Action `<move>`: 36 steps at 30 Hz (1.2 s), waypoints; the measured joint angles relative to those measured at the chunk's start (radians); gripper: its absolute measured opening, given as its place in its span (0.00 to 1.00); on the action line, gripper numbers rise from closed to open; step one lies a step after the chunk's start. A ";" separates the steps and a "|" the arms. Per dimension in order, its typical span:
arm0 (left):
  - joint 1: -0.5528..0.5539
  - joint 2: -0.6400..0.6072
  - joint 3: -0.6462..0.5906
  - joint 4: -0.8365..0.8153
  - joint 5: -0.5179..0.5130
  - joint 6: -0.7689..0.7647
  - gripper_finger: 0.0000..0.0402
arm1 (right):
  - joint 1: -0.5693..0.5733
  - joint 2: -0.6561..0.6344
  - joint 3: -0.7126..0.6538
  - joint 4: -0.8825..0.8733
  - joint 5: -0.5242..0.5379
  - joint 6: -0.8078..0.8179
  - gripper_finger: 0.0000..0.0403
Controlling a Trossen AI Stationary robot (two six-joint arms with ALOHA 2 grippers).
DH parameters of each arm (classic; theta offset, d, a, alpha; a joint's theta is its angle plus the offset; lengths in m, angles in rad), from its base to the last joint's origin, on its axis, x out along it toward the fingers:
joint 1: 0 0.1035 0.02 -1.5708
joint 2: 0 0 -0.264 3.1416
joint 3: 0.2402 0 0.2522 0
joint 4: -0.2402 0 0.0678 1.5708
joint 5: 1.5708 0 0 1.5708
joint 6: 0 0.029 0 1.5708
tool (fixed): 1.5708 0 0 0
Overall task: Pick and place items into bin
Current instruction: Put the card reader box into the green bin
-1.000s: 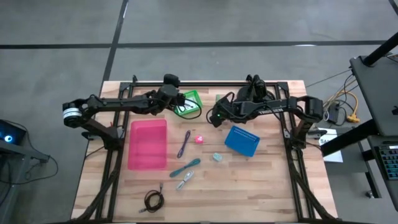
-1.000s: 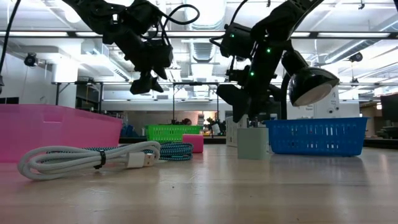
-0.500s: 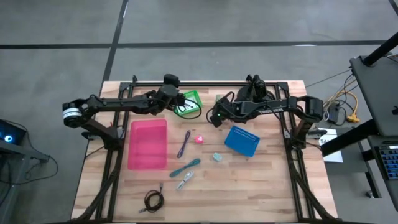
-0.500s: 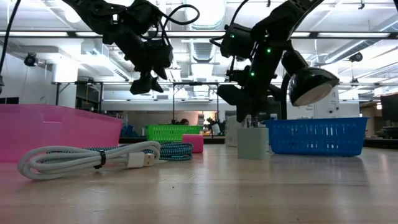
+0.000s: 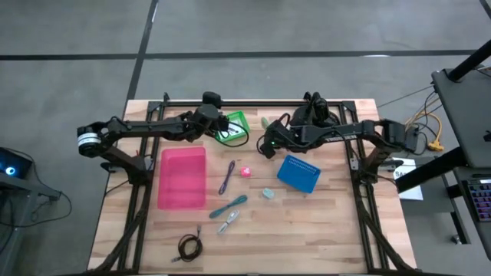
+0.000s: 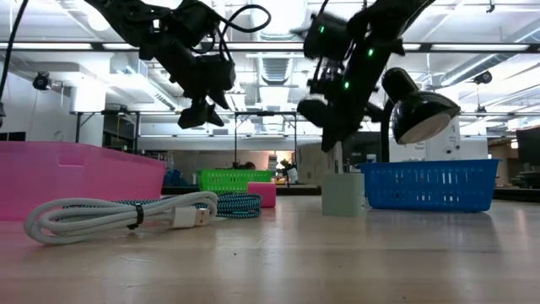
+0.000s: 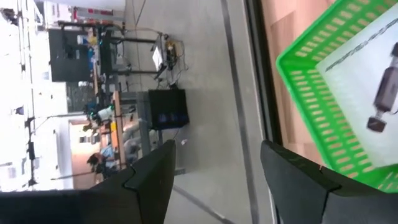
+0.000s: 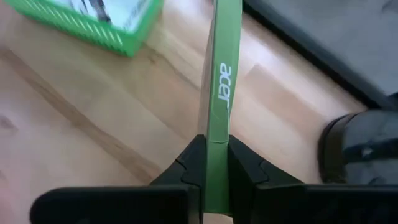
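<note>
Your right tool (image 8: 214,163) is clamped on the thin pale green flat block (image 8: 221,81) printed with white "acer" lettering, its two dark fingers (image 8: 193,163) pressing the block's broad faces, and in the high view it sits just to the right of the green mesh basket (image 5: 236,120) at the back of the wooden worktop (image 5: 322,230). In the low view the block (image 6: 342,192) stands upright with its lower end at the worktop surface, behind and to the left of the blue mesh basket (image 6: 430,184). Your left tool (image 7: 214,180) hangs above the green mesh basket, on its left side, with its fingers spread apart and nothing between them; a black cable with a plug lies inside that basket on a white base. Taking the green mesh basket as your landmark, the pink rectangular bin (image 5: 182,178) lies toward the front and to the left, the purple bundled cable straight toward the front, and the tiny pink-red piece (image 5: 246,172) beside that cable. Farther from the basket toward the front you have the teal bundled cable, the pale blue bit (image 5: 268,194), the white bundled USB cable and, farthest, the black coiled cable (image 5: 189,247). The blue mesh basket (image 5: 299,173) sits to the basket's right and toward the front.
</note>
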 joint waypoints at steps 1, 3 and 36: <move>0.000 0.000 0.000 0.000 0.008 0.000 0.55 | 0.012 -0.016 0.000 -0.003 0.019 -0.002 0.06; 0.000 0.000 0.000 0.000 0.034 -0.019 0.55 | 0.041 -0.044 0.000 -0.012 0.056 -0.014 0.06; -0.005 -0.201 -0.037 -0.070 0.845 -0.343 0.55 | 0.352 -0.162 -0.579 1.348 0.188 -0.995 0.06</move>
